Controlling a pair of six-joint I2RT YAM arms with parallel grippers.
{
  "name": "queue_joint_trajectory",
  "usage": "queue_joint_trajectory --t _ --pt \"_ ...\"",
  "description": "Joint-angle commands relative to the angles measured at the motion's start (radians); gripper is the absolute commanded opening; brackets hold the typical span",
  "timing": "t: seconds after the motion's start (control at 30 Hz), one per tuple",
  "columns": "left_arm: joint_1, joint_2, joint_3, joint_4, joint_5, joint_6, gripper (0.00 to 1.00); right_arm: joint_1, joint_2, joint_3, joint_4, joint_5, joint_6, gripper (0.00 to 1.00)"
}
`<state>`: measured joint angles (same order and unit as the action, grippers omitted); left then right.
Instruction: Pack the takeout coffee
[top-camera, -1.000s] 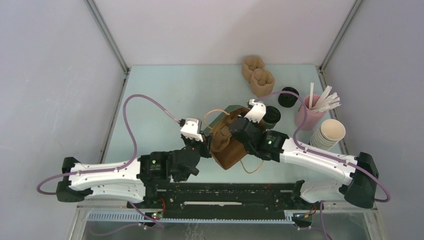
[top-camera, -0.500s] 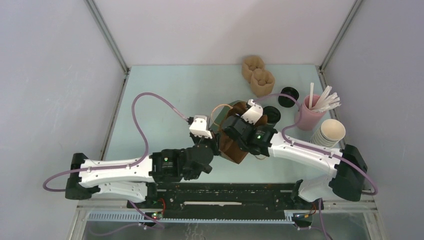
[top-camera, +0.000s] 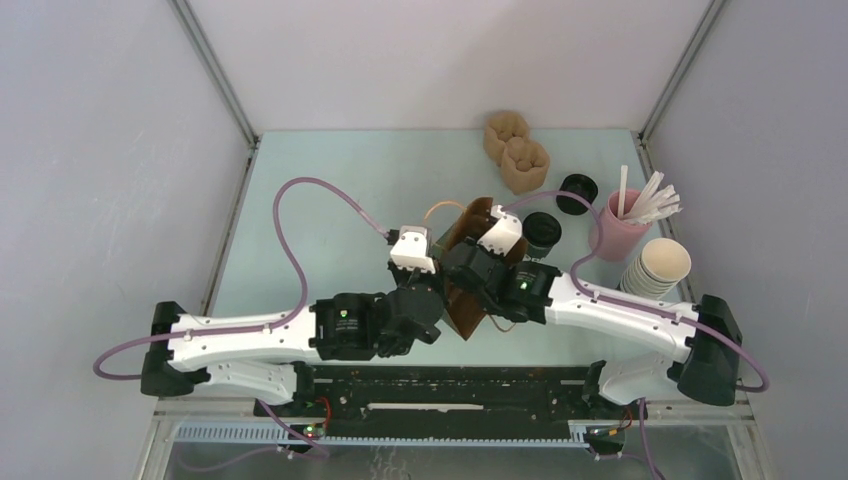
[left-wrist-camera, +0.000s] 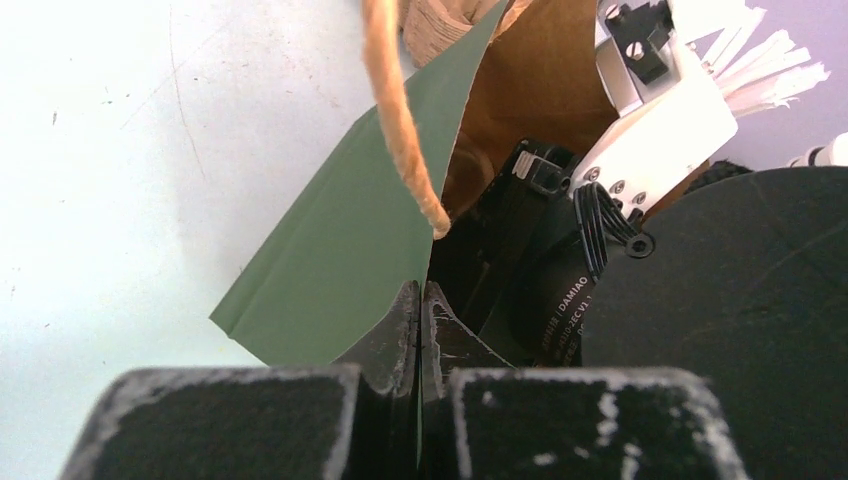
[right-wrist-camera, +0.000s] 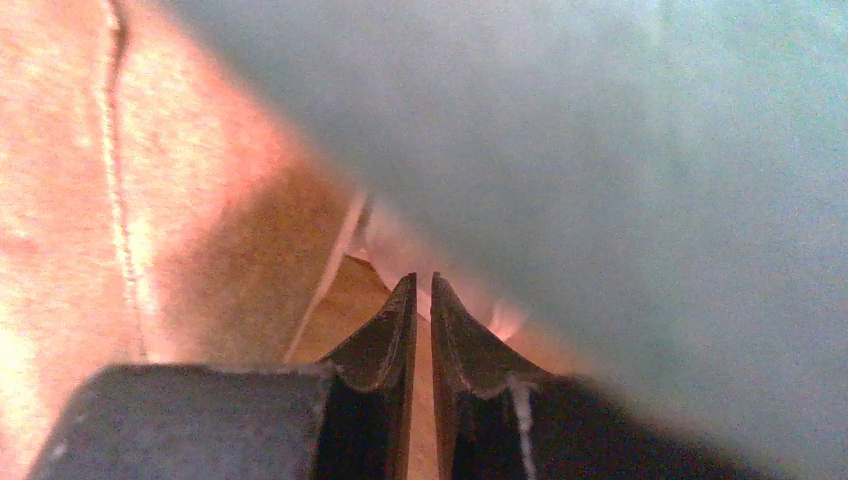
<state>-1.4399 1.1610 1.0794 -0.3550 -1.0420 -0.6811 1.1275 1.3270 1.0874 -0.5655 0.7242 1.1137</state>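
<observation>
One lidded coffee (top-camera: 541, 232) stands on the table just right of the bag (top-camera: 468, 222), not yet in it. I judge it light, with a crushable paper wall, so I'd grip gently below the lid. My left gripper (left-wrist-camera: 420, 312) is pinched tight on the bag's rim. The right gripper (right-wrist-camera: 422, 300) is inside, jaws a slit apart on nothing I can see; I see a brown cup carrier in the bag.

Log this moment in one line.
left gripper: shut on bag | right gripper: inside bag, jaws near shut, hold unclear | coffee: on table beside bag, not packed
</observation>
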Motion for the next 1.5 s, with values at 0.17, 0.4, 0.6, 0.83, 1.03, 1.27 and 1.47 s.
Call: queue_joint_trajectory --t 0.17,0.4,0.6,0.83,1.03,1.27,1.47 --pt "-0.002 0.017 0.073 0.007 -0.030 0.008 0.00 -0.052 0.038 0.023 0.058 -0.043 -0.038 0.18" --pt "-0.003 0.026 0.049 -0.017 -0.066 -0.027 0.00 -0.057 -0.065 0.023 0.006 -0.036 -0.063 0.33" --pt "-0.002 0.021 0.040 0.000 -0.098 -0.016 0.00 -0.051 -0.121 0.023 -0.026 -0.083 -0.026 0.41" --pt "-0.001 0.022 0.061 0.008 -0.078 -0.008 0.00 -0.024 -0.041 0.023 -0.016 -0.055 -0.004 0.40" --pt "-0.001 0.018 0.066 0.017 -0.039 -0.016 0.00 -0.060 0.068 0.024 -0.010 0.011 0.017 0.40" --pt "-0.001 -0.004 0.037 0.067 0.018 -0.029 0.00 -0.081 0.147 0.022 -0.002 0.083 0.043 0.29" --pt "-0.001 -0.028 0.012 0.091 0.034 -0.028 0.00 -0.118 0.189 0.023 0.062 0.102 -0.024 0.21"
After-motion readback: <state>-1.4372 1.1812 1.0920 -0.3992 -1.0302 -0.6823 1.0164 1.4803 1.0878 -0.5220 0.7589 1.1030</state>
